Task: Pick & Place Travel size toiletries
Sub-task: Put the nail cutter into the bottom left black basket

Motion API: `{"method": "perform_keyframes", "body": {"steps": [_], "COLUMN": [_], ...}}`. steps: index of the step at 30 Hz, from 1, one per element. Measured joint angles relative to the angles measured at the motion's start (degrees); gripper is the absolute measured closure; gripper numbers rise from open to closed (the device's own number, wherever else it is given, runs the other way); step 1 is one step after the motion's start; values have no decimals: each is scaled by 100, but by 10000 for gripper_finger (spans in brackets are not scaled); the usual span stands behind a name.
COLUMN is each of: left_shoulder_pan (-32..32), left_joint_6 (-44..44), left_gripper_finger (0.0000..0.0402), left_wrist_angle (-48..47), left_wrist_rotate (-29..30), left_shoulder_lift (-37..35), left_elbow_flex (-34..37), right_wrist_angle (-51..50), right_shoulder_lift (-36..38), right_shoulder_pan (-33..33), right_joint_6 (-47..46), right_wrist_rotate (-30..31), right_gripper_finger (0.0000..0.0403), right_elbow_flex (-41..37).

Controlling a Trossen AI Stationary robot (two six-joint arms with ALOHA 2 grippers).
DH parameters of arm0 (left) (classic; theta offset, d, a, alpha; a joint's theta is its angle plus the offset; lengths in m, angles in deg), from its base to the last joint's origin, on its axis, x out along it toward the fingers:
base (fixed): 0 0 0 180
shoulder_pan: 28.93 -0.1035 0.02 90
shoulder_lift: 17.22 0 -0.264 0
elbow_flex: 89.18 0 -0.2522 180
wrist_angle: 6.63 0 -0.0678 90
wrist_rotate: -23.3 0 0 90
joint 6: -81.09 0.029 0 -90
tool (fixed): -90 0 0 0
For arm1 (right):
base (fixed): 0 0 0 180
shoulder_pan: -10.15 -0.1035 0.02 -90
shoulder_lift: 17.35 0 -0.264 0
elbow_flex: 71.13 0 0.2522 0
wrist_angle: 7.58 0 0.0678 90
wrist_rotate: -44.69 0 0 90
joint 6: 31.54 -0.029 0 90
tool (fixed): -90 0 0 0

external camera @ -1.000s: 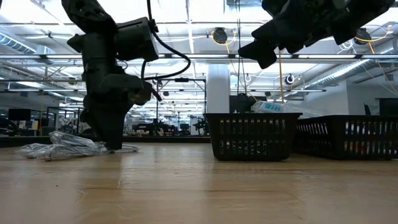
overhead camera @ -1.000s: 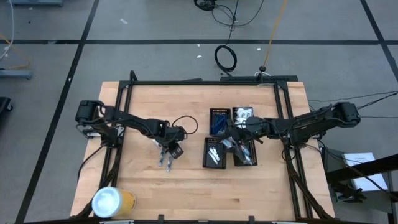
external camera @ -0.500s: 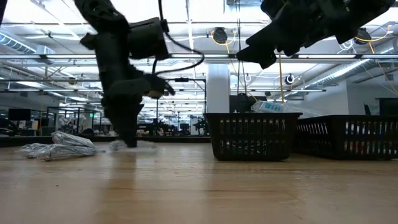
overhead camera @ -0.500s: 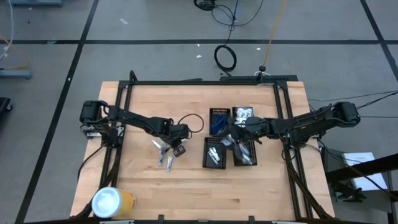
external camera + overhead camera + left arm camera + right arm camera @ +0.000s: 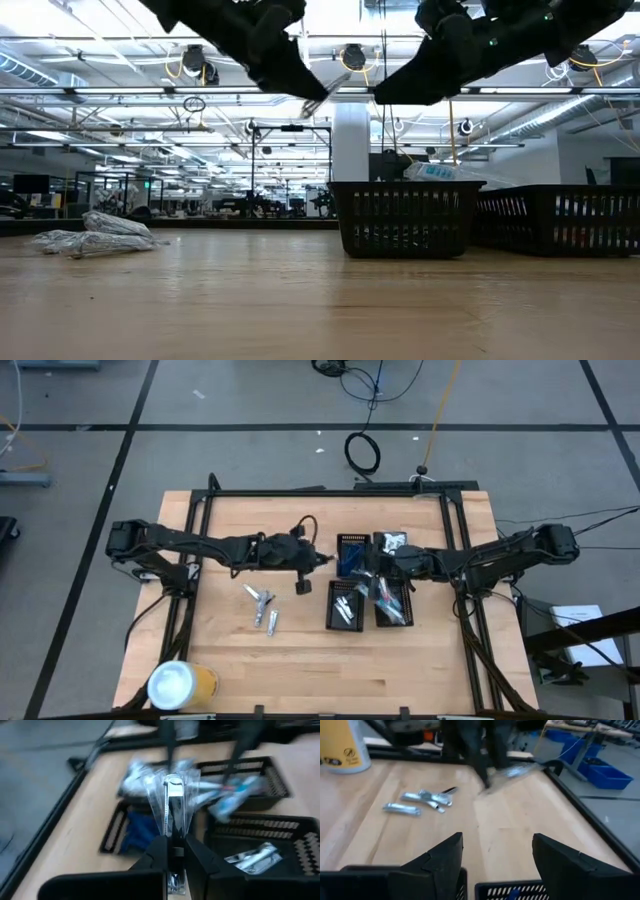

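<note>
My left gripper point(image 5: 173, 851) is shut on a slim clear-wrapped toiletry packet point(image 5: 170, 795) and holds it high over the table, just left of the black trays point(image 5: 352, 555). The low view shows it point(image 5: 328, 90) sticking out of the gripper point(image 5: 305, 95). Several more silvery packets point(image 5: 262, 606) lie flat on the wood to the left point(image 5: 420, 800). My right gripper point(image 5: 497, 865) is open over the trays point(image 5: 375, 572), with nothing between its fingers. My left gripper pinches the packet's near end point(image 5: 173, 832) between its two fingers. The fingers slant slightly downward, coming from the table's left side and lying along the packet. The packet sticks out past the fingertips toward the trays, lifted clear of the table.
Several black gridded trays point(image 5: 345, 606) sit right of centre, with items inside them point(image 5: 252, 856). A yellow cylinder with a white lid point(image 5: 180, 685) stands at the near left corner. Bare wood lies between the loose packets and the trays.
My left gripper has shut on one packet from the pile, risen off the table and moved toward the table's right edge and the trays, rolling and tipping up as it went. The packet is now lifted clear; the other packets stay on the wood.
</note>
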Motion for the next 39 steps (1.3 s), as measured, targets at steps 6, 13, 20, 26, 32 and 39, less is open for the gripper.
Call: {"method": "perform_keyframes", "body": {"steps": [6, 13, 20, 26, 32, 39], "left_shoulder_pan": [-185, -295, -319, -258, -234, -233], "left_joint_6": [584, 678, 667, 681, 683, 742], "left_gripper_finger": [382, 382, 382, 382, 381, 380], "left_wrist_angle": [1695, 2487, 2577, 2631, 2629, 2574], "left_wrist_rotate": [-1143, -1382, -1390, -1420, -1426, -1458], "left_shoulder_lift": [53, 208, 237, 237, 237, 232], "left_elbow_flex": [456, 730, 726, 726, 726, 726], "right_wrist_angle": [475, 1459, 2654, 2948, 2920, 2911], "right_shoulder_lift": [-47, -350, -911, -1182, -1170, -1158], "right_shoulder_pan": [98, 170, 174, 225, 273, 273], "right_joint_6": [-100, -135, -135, -92, 20, 162], "right_wrist_rotate": [-19, -607, -925, -927, -942, -1082], "right_gripper_finger": [177, 178, 179, 192, 256, 326], "right_elbow_flex": [0, 2, 2, 2, 2, -7]}}
